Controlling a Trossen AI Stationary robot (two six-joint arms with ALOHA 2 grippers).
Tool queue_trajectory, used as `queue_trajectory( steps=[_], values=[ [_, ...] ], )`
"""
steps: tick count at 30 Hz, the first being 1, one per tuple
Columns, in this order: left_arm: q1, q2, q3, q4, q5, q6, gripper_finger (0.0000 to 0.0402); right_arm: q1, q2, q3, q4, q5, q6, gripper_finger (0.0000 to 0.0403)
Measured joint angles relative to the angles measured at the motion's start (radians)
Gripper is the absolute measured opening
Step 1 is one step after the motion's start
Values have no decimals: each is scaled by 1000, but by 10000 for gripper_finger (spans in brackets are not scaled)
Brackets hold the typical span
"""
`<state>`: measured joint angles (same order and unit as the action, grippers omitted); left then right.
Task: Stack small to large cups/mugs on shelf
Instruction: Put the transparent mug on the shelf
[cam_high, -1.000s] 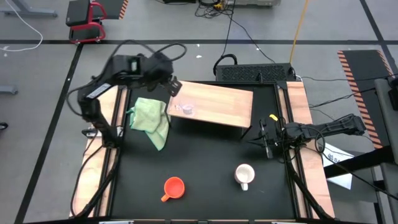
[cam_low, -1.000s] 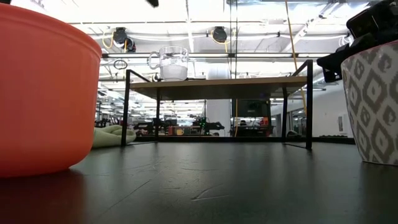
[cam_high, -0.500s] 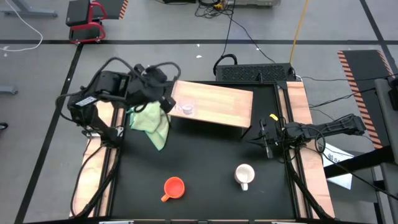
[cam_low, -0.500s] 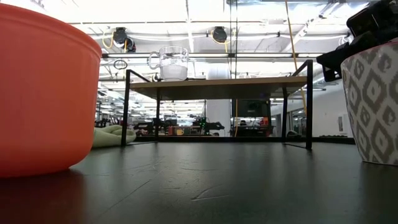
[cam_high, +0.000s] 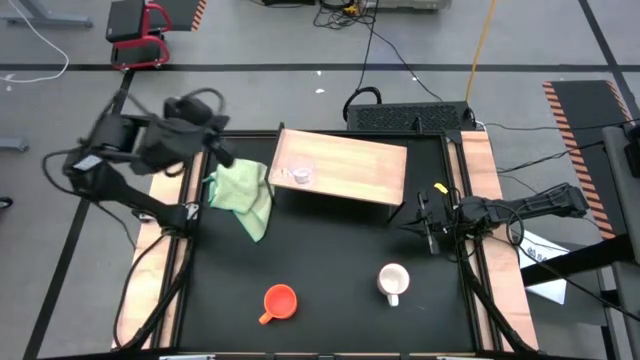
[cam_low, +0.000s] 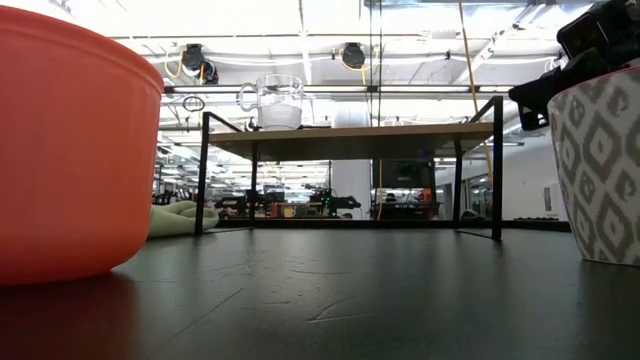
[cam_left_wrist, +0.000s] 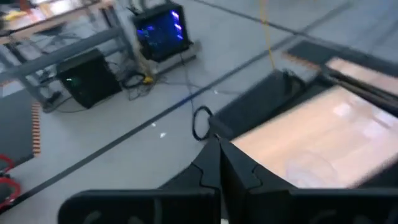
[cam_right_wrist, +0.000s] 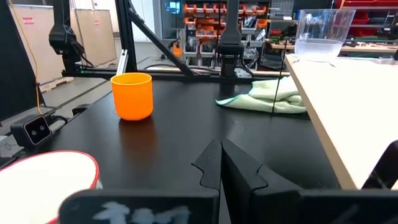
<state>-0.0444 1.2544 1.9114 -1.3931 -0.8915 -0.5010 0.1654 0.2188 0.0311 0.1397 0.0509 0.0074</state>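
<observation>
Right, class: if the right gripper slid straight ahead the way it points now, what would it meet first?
Bare tabletop lies ahead of the right gripper; then probably the edge of the green cloth, though depth is unclear. The orange mug sits aside.

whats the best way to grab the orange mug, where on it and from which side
Judging by its pose, grip the orange mug across its rim, coming straight down from above. It stands upright with its mouth open to the top on the black tabletop, and its handle sticks out toward the near left corner, so set the fingers on the rim away from the handle. Nothing crowds it; the white mug stands well apart.
</observation>
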Motion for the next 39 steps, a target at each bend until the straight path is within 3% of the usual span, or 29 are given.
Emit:
queue_trajectory(
  steps=[9,14,18,23,26,32,39],
  values=[
    [-3,-275,-414,409,35,167,0,0,1,0,2,0,0,0],
    [-4,-382,-660,692,163,283,0,0,1,0,2,0,-16,0],
    [-4,-479,-870,923,173,308,0,0,1,0,1,0,-21,0],
    [-7,-583,-1107,1172,289,347,0,0,2,0,-15,0,-29,0],
    [-16,-613,-1237,1303,308,373,0,0,2,0,-18,0,-30,0],
    [-17,-623,-1442,1494,329,395,0,0,2,0,-17,0,-48,0],
    [-17,-654,-1565,1543,368,417,0,0,2,0,25,0,-49,0]
  ],
)
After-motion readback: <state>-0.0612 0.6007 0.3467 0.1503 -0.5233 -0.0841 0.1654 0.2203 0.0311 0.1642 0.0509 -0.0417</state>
